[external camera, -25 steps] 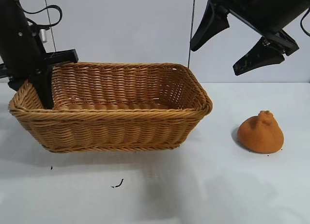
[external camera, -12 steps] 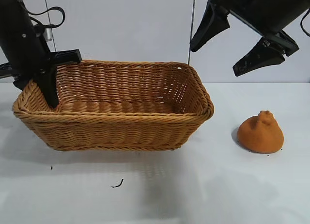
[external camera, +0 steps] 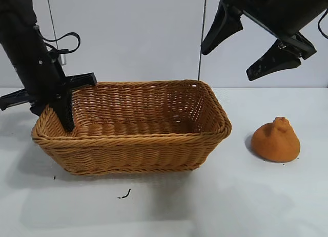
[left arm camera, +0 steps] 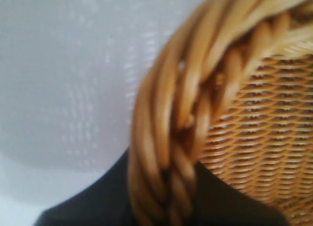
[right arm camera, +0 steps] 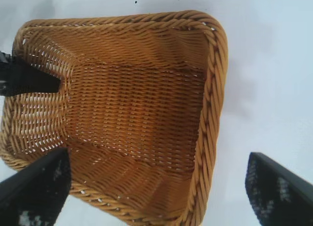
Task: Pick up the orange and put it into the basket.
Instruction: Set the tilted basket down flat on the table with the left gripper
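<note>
Across the worktop (external camera: pixel 215 206) from outside, the left gripper (external camera: pixel 59 101) is clamped on the basket (external camera: pixel 138 144) rim at its left end, while the right gripper (external camera: pixel 251 44) hangs spread wide, empty, with the orange (external camera: pixel 275 140) below it, slightly outboard. Judging by this, the pick is not begun; next calls for a descent. Left wrist: braided rim (left arm camera: pixel 171 138) pinched close. Right wrist: parted fingers (right arm camera: pixel 34 187) above the basket (right arm camera: pixel 137 113).

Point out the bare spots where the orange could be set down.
Free: the basket floor, away from the left gripper clamped on its left rim; the table in front; the strip between basket and orange. The open right gripper hangs overhead.
</note>
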`<control>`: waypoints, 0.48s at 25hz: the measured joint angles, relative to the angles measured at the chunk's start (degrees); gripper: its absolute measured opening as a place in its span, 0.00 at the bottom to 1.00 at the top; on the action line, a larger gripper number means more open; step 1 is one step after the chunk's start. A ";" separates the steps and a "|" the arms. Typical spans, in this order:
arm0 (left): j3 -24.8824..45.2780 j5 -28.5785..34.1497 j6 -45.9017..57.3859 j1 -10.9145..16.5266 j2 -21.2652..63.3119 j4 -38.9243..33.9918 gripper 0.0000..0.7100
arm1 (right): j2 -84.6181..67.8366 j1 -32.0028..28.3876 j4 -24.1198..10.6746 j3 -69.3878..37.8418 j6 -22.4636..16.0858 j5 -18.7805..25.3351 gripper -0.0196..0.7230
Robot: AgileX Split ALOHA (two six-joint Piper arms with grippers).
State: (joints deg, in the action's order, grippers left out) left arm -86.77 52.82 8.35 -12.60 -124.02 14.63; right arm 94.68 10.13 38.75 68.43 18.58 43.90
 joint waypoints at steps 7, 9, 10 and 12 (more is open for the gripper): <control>0.00 -0.60 -0.89 0.00 -0.70 0.01 0.14 | 0.00 0.00 -0.06 0.00 0.00 -0.05 0.96; 0.00 -0.60 -1.08 0.00 -0.70 0.22 0.20 | 0.00 0.00 -0.06 0.00 0.00 -0.05 0.96; 0.00 -0.54 -1.17 0.00 -0.70 0.32 0.27 | 0.00 0.00 -0.06 0.00 0.00 -0.05 0.96; 0.00 -0.50 -1.19 0.00 -0.70 0.53 0.52 | 0.00 0.00 -0.06 0.00 0.00 -0.05 0.96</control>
State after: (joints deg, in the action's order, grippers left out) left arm -86.77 52.32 7.16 -12.60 -124.71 15.16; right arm 94.68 10.13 38.69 68.43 18.58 43.85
